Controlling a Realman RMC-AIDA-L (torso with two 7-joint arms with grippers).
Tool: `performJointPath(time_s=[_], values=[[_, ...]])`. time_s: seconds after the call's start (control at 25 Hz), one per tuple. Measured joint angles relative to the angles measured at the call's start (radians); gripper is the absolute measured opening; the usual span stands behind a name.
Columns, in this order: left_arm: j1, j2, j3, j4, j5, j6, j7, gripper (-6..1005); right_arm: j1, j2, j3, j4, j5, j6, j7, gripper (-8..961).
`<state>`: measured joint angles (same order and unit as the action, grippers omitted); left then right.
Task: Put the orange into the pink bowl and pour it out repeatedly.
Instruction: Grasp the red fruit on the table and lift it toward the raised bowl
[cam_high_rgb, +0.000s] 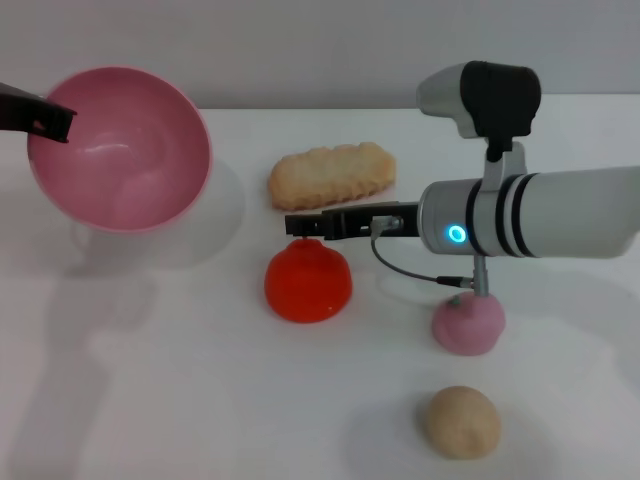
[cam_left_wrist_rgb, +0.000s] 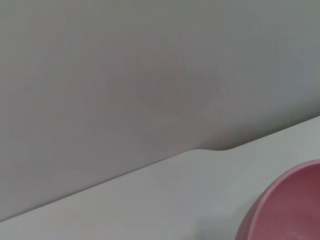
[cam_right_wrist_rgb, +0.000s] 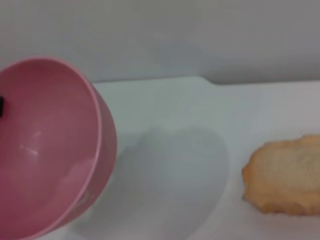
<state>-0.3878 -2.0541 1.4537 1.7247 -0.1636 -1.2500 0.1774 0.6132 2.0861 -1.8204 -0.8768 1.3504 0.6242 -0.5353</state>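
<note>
Left: the pink bowl (cam_high_rgb: 118, 150) is held tilted and empty above the counter (cam_high_rgb: 180, 400), its rim clamped by the left tool (cam_high_rgb: 52, 122). Centre: the orange (cam_high_rgb: 307, 280) rests on the counter, the right tool (cam_high_rgb: 305, 226) poised just above it; whether that tool is released cannot be told. A centred, level descent is advised, since the round fruit may roll.

- A white table (cam_high_rgb: 180, 400) carries everything, and a grey wall (cam_high_rgb: 300, 40) rises behind its far edge.
- A golden biscuit (cam_high_rgb: 331, 174) lies toward the far side of the table.
- A pink peach (cam_high_rgb: 469, 324) sits nearer than the biscuit, to its right.
- A beige lump (cam_high_rgb: 460, 421) sits just in front of the peach.
</note>
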Motion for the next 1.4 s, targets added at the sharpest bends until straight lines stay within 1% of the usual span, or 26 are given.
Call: performJointPath(time_s=[0.12,0.36,0.48,0.72,1.04,1.16,1.4], values=[[-0.005,0.000,-0.001,-0.004,0.003,0.000,0.003,46,0.032,0.000,-0.025,0.050,0.050,-0.001,-0.002,691],[-0.019,0.000,-0.004,-0.015,0.007,0.003,0.018,46,0.071,0.003,-0.055,0.111,0.090,-0.010,-0.006,690],[-0.028,0.000,-0.007,-0.029,0.009,0.007,0.024,47,0.089,0.003,-0.061,0.144,0.112,-0.011,-0.006,683],[-0.038,0.000,-0.012,-0.042,0.010,0.009,0.034,47,0.143,0.003,-0.066,0.253,0.141,-0.010,-0.008,663],[-0.043,0.000,-0.020,-0.048,0.011,0.010,0.034,47,0.130,0.003,-0.076,0.242,0.142,-0.023,-0.059,510],[-0.059,0.000,-0.024,-0.065,0.012,0.012,0.034,47,0.127,0.003,-0.076,0.238,0.140,-0.026,-0.061,453],[-0.062,-0.001,-0.024,-0.065,0.012,0.012,0.034,47,0.107,-0.001,-0.072,0.216,0.139,-0.033,-0.079,232]])
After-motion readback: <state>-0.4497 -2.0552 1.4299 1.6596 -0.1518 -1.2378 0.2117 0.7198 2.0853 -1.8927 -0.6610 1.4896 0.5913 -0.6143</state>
